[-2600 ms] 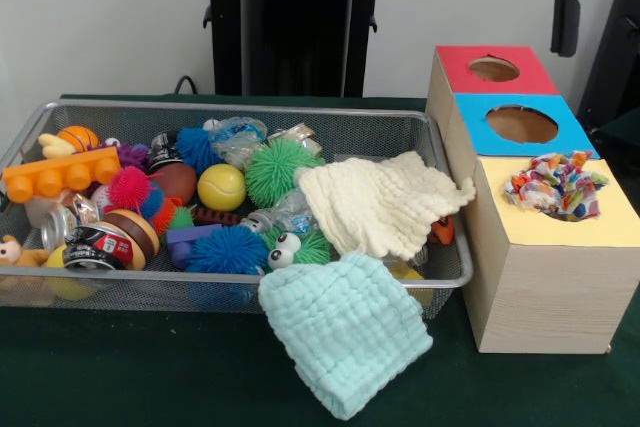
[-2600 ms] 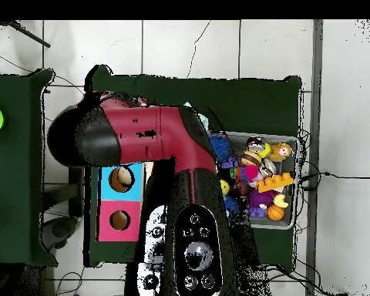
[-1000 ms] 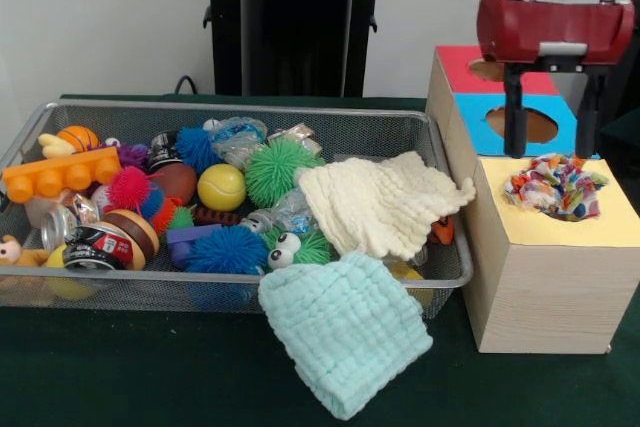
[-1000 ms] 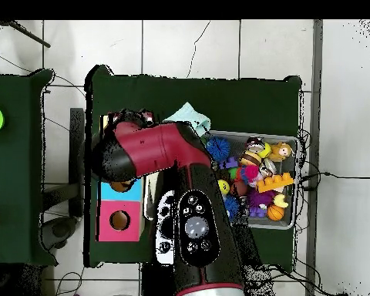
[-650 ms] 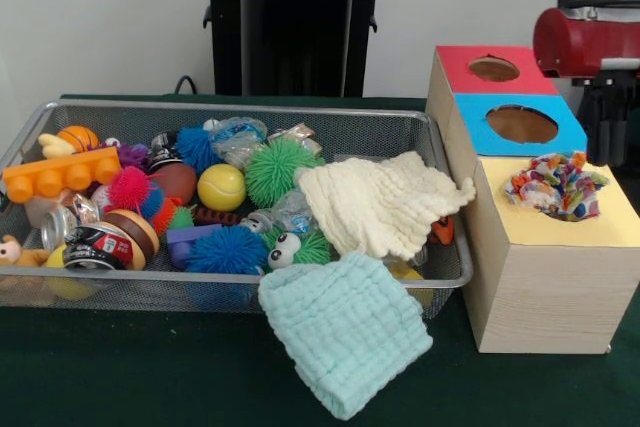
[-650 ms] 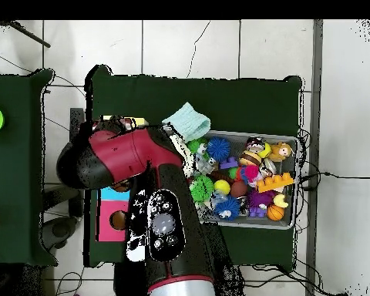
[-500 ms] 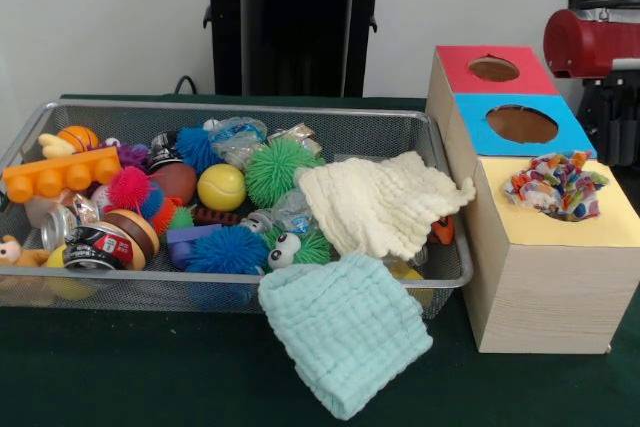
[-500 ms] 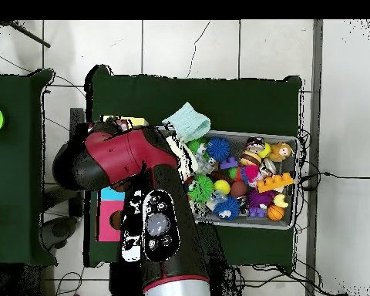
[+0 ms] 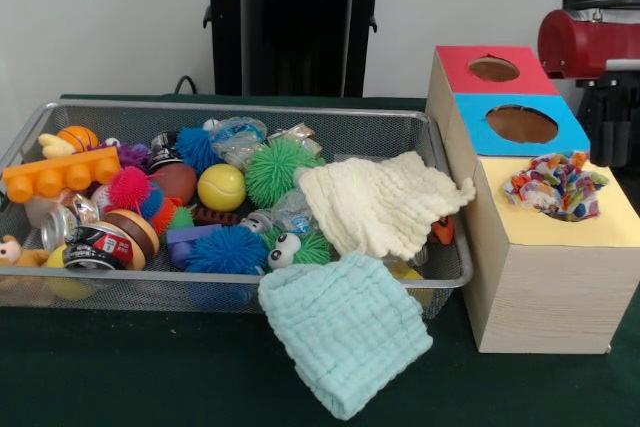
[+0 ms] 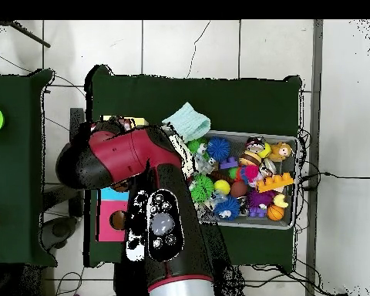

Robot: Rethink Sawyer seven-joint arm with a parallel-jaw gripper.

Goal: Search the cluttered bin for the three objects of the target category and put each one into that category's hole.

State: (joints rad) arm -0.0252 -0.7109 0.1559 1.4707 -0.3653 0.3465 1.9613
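A cream cloth (image 9: 385, 202) lies over the right end of the wire bin (image 9: 230, 115). A mint cloth (image 9: 345, 342) hangs over the bin's front rim onto the green table; from overhead the mint cloth (image 10: 186, 121) shows beside the arm. A multicoloured cloth (image 9: 557, 185) sits bunched in the hole of the yellow box top (image 9: 600, 227). My gripper (image 9: 612, 132) hangs at the right edge of the front view, behind and to the right of the yellow top, cut off by the frame. From overhead the red arm (image 10: 119, 158) hides it.
The bin holds several toys: spiky balls (image 9: 280, 169), a yellow ball (image 9: 221, 187), an orange brick (image 9: 60, 175), cans (image 9: 95, 245). The wooden box also has a blue-topped hole (image 9: 521, 124) and a red-topped hole (image 9: 493, 69). The arm covers most of the box from overhead.
The gripper, above the yellow hole a second ago, has swung to the picture's right edge, then drifted slightly back left. The multicoloured cloth stays in the hole.
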